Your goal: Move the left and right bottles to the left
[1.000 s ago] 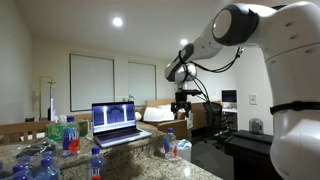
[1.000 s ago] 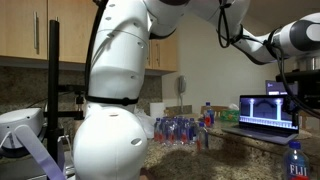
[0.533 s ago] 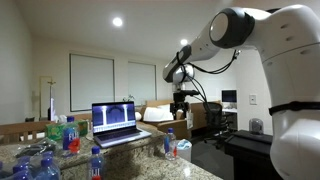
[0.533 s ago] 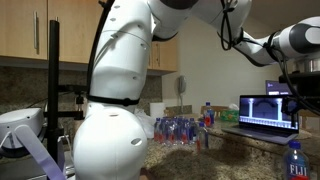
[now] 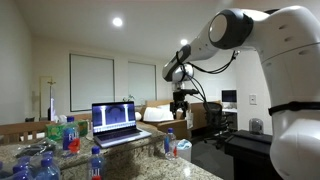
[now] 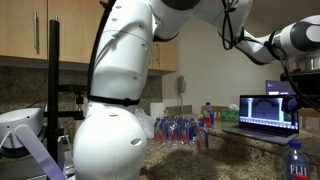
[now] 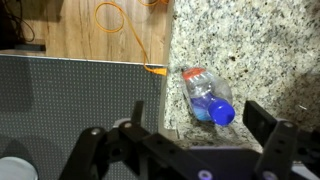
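Nearby — open laptop [image 5: 115, 121], bottle [image 7: 208, 95] on countertop [image 7: 265, 45]

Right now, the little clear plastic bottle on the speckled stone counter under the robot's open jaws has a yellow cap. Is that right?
Not quite: the cap is blue, not yellow. The wrist view shows the small clear plastic bottle with its blue cap on the speckled stone counter, below the open jaws.
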